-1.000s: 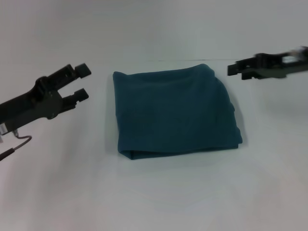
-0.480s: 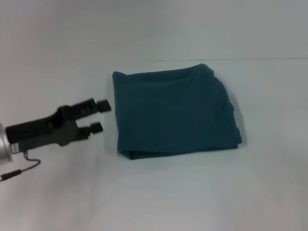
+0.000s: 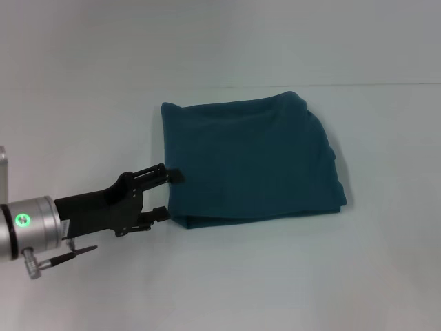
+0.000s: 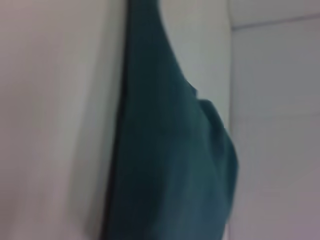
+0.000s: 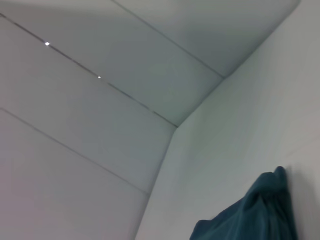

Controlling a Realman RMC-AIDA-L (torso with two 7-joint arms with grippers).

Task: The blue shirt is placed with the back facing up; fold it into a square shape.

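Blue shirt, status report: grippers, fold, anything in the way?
Left gripper open, at the near left corner of the blue shirt. Right gripper out of view. Shirt lies folded, roughly square, on the table. Nothing in the way.

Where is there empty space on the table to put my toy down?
Bare table runs all along the near side of the folded blue shirt, and to its right. It is crowded at the shirt's near left corner, where the open left gripper reaches the edge.

Head camera looks forward and down over the table (image 3: 289, 276), shirt (image 3: 248, 162) central. Left wrist camera sits low and close at the shirt's (image 4: 165, 165) 8 o'clock edge. Right wrist camera tilts upward, farther off, catching the shirt's (image 5: 255, 215) corner.
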